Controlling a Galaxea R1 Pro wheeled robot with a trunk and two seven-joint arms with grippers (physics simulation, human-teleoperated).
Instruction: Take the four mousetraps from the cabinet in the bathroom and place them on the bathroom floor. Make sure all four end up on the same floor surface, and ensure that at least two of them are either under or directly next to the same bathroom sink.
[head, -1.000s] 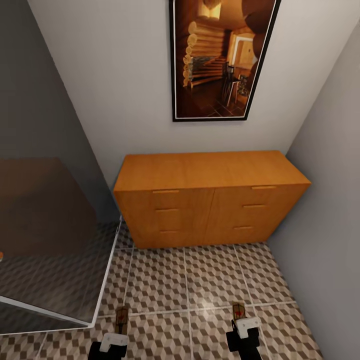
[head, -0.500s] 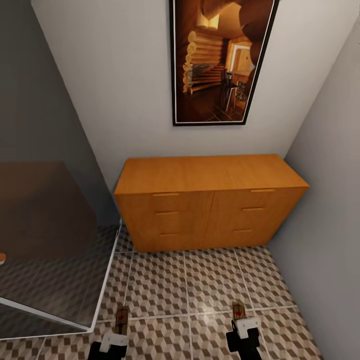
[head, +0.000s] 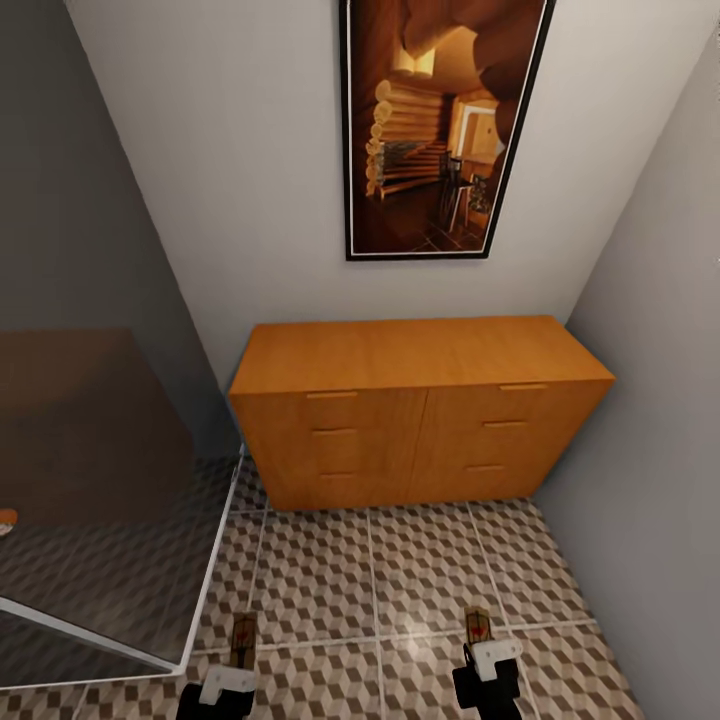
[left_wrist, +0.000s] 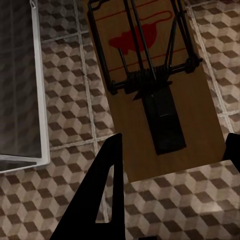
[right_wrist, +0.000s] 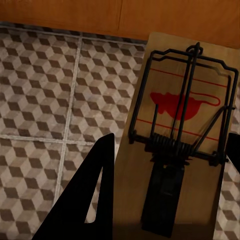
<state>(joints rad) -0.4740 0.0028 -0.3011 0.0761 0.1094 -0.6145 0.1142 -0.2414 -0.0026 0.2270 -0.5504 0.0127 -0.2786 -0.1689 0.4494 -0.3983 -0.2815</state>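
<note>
Left gripper: clenched on a flat brown wooden mousetrap with dark wire and a red mouse mark; the board runs out from between the dark fingers and hangs above the tiles.
Right gripper: grasping a second mousetrap of the same kind, carried clear of the floor with its far end toward the chest.
Bathroom floor: square tiles printed with brown, beige and white cubes; no trap rests on it yet.
Cabinet: low orange-brown wooden chest, all drawers shut, against the white wall under a framed picture.
Shower screen: grey glass panel on the robot's left.
Change: across the last second the chest and picture have slid lower in the head view while both grippers hold their place, so the camera has moved, likely backing away.
Task meaning: two traps are in transit. No sink is in sight; the robot must probably turn to find it.
</note>
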